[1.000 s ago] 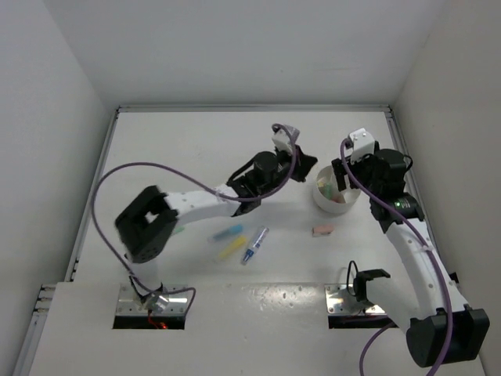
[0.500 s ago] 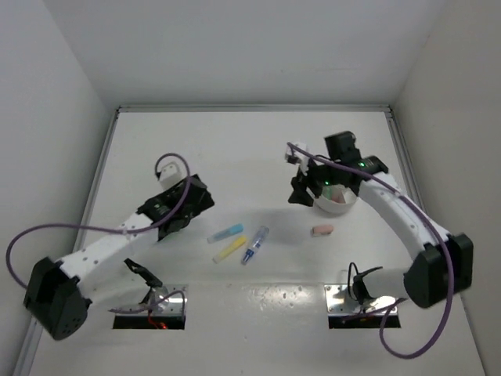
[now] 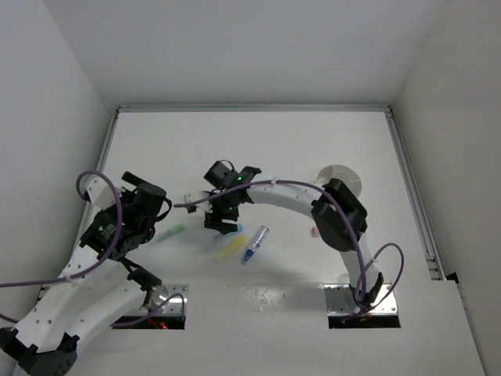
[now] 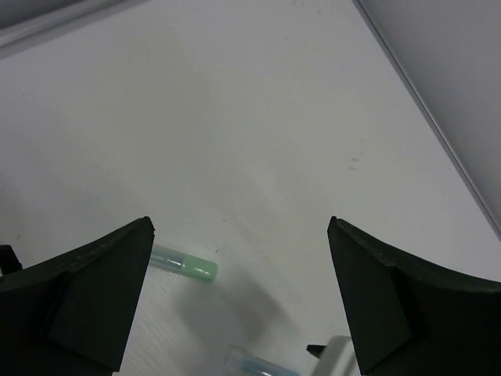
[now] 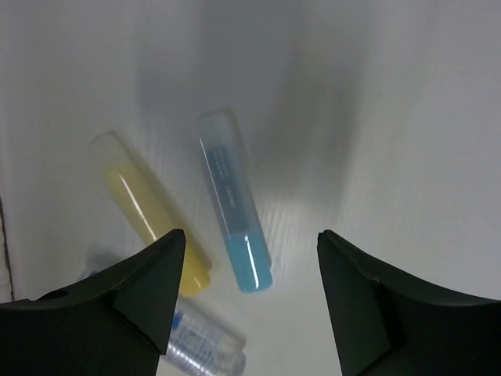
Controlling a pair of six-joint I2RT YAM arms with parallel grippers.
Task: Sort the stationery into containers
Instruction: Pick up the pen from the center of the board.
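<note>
Jaws parted wide on right gripper (image 5: 249,243), nothing held, hovering low over table (image 5: 391,117). Blue highlighter (image 5: 233,207) flat between the two fingers but mostly ahead of the tips, only its blue end level with them. Yellow highlighter (image 5: 149,211) just beside it, near end right at one fingertip. Purple-blue pen (image 5: 205,352) further back, partly hidden under that same finger. Likely trouble: closing from here means pinching only the very end, with a pivot or squirt-out to follow. Round barrel, so probably a roll at any nudge. Also possible: that fingertip landing on the yellow one, dragging it along or scooping two at once. Needs a shift forward before closing, as judged from the wrist view. Jaws on left gripper (image 4: 240,223) at full spread too, empty. Green pen (image 4: 184,266) on the table below, close to one finger. Both grippers near each other over the same patch, so risk of an arm clash if descending together. White bowl (image 3: 344,172) well away from both sets of jaws, partly hidden behind right arm (image 3: 337,215), contents not visible. Long carry ahead, so a drop on the way likely with a weak grip.
</note>
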